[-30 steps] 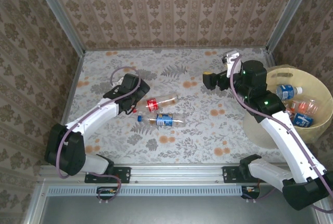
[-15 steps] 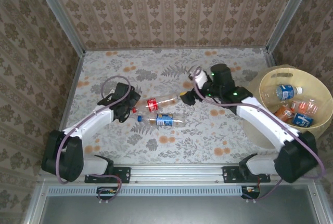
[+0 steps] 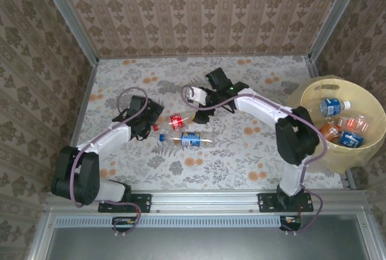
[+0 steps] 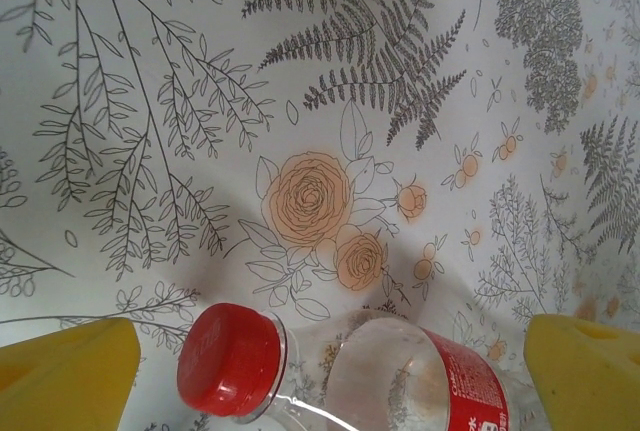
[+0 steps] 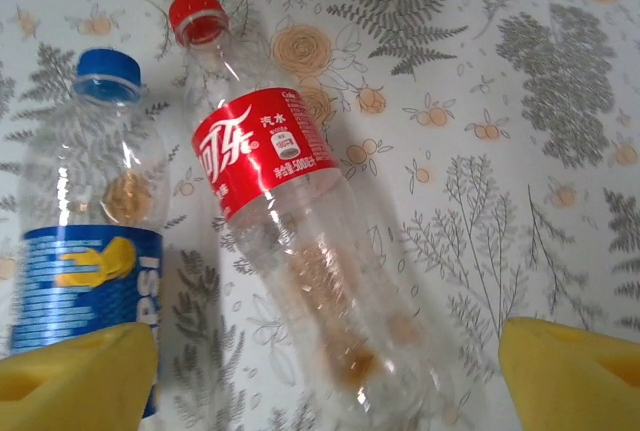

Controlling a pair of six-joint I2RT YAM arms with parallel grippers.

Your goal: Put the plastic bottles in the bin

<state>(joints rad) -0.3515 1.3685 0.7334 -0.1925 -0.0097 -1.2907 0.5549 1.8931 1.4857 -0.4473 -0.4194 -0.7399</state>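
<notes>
Though beside the bin (image 3: 369, 100) a second ago, right pincer (image 5: 322, 376) now astride red-label bottle (image 5: 265, 156), jaws apart.

Bright, even light fills every view but the left wrist one. Soft shadows lie on the tabletop (image 4: 520, 51) around the red-capped bottle (image 4: 420, 386). White glare streaks its clear plastic in the right wrist view, whose lower corners look soft.

2 clear capped bottles lie side by side on floral cloth (image 5: 520, 101), red-label bottle (image 5: 300, 251) slanted between right gripper (image 5: 330, 371) yellow pads (image 5: 575, 371) spread wide either side, blue-label bottle (image 5: 90, 281) left, partly behind 1 pad.
</notes>
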